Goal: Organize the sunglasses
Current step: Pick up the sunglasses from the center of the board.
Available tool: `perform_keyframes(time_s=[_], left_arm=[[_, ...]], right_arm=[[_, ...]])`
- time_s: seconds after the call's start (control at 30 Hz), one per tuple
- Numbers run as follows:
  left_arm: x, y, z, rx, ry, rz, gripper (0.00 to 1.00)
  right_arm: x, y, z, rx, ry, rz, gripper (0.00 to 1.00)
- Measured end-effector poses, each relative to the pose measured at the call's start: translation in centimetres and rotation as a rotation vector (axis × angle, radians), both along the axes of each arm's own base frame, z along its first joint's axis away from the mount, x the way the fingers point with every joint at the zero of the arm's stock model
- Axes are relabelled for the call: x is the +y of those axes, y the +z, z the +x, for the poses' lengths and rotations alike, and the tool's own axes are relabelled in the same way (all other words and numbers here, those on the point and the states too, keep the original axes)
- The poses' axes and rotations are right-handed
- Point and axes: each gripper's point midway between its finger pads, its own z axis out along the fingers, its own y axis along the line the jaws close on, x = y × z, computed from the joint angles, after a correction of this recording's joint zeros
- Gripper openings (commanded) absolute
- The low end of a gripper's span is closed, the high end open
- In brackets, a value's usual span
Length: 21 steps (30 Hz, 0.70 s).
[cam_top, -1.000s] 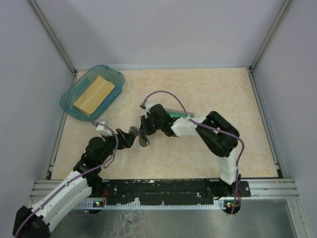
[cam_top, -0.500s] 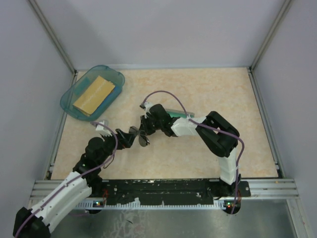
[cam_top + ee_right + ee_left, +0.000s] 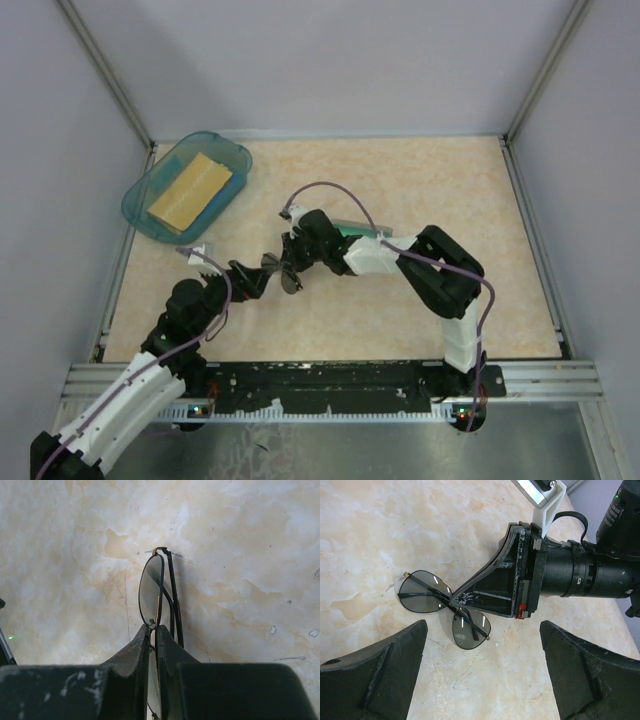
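Observation:
The sunglasses [image 3: 442,607] are thin dark wire frames with the temple arms folded across the lenses. My right gripper [image 3: 154,628] is shut on their bridge and holds them just over the tabletop. One lens [image 3: 151,591] sticks out beyond the fingertips. In the top view the sunglasses [image 3: 288,274] hang below the right gripper [image 3: 293,262]. My left gripper [image 3: 482,640] is open and empty, its fingers [image 3: 395,652] wide apart just short of the glasses. It also shows in the top view [image 3: 250,280].
A grey case with green lining [image 3: 358,229] lies behind the right wrist, mostly hidden by it. A blue translucent tray [image 3: 150,180] holding a tan block [image 3: 190,190] sits at the back left corner. Grey walls close in the table.
My left gripper has drawn back a little to the near left, away from the sunglasses. The right gripper has kept the glasses, staying in place.

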Motion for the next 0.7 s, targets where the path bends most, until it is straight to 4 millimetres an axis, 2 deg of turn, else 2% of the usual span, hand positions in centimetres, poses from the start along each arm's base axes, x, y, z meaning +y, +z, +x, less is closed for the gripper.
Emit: perform_keyframes(time_s=[0.7], left_arm=[[0.23,0.41,-0.35,-0.004,0.001,-0.002,1.0]], right_arm=[[0.21,0.61,-0.53,-0.139,-0.034,-0.108,0.0]])
